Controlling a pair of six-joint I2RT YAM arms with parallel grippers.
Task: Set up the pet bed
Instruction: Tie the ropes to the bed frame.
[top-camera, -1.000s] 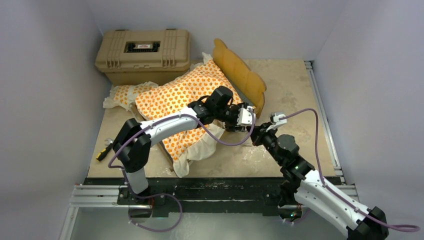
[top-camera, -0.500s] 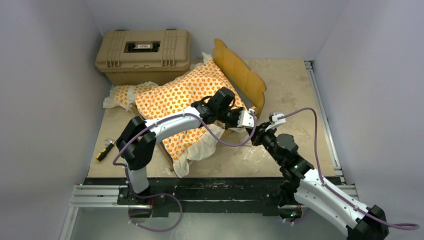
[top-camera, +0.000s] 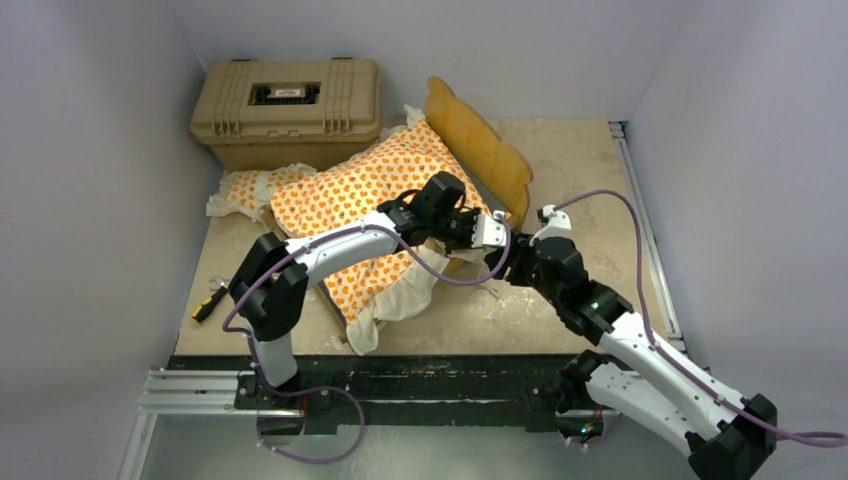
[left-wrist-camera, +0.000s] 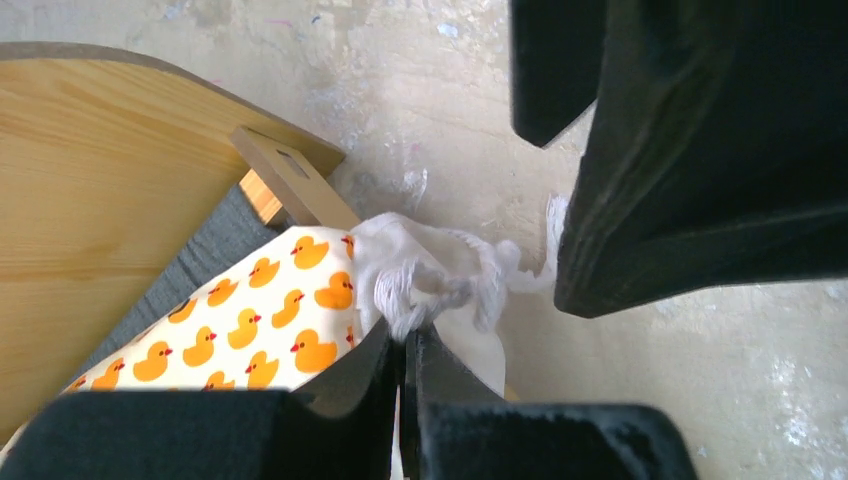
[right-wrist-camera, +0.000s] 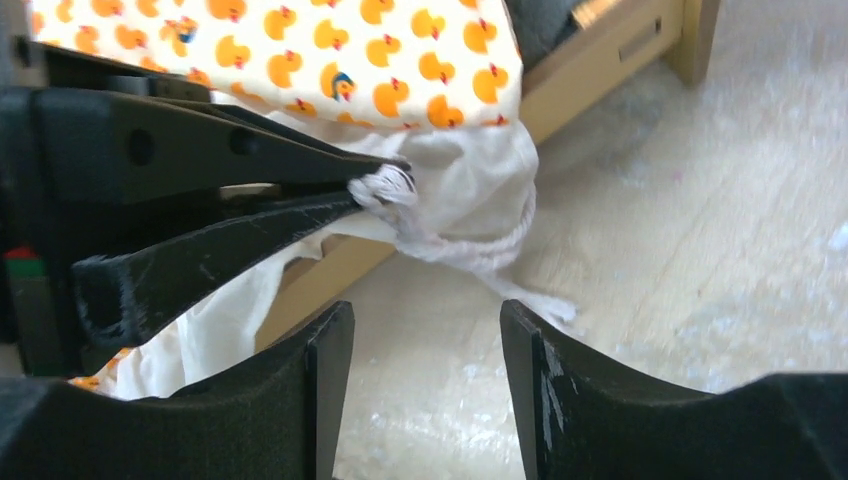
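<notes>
- Pet bed frame (top-camera: 478, 150): smooth light wood with a scalloped headboard, a dark grey fabric base (left-wrist-camera: 205, 255) and a slotted corner post (left-wrist-camera: 290, 175). Stands slantwise at the far middle of the bench (top-camera: 590, 180).
- Mattress cushion (top-camera: 370, 190): soft cloth printed with orange ducks on white, edged with a limp white ruffle. Lies rumpled across the frame, covering most of the grey base, with its near-right side spilling over the rail onto the bench.
- Small matching pillow (top-camera: 250, 187): same duck print and ruffle. Lies left of the cushion, touching it, just in front of the tan case.
- White cord (left-wrist-camera: 440, 285): frayed and knotted, hanging off the cushion's right corner beside the corner post, its loose end trailing onto the bench.
- Left jaws: black, flat and tapered, closed tight on the knotted cord at the cushion's corner.
- Right jaws: thick, black and matte, standing apart with only bare bench between them, gripping nothing. Tips close to the cord's loose end, facing the left jaws.
- Tan case (top-camera: 287, 105): hard ribbed plastic, rectangular, with a black label panel on its lid. Lid shut, contents hidden. Sits at the far left of the bench.
- Bench: pale, marbled and scuffed, with metal rails along its right edge.
- Small yellow-and-black tool (top-camera: 207, 300): lies at the near left, well apart from the bed.
</notes>
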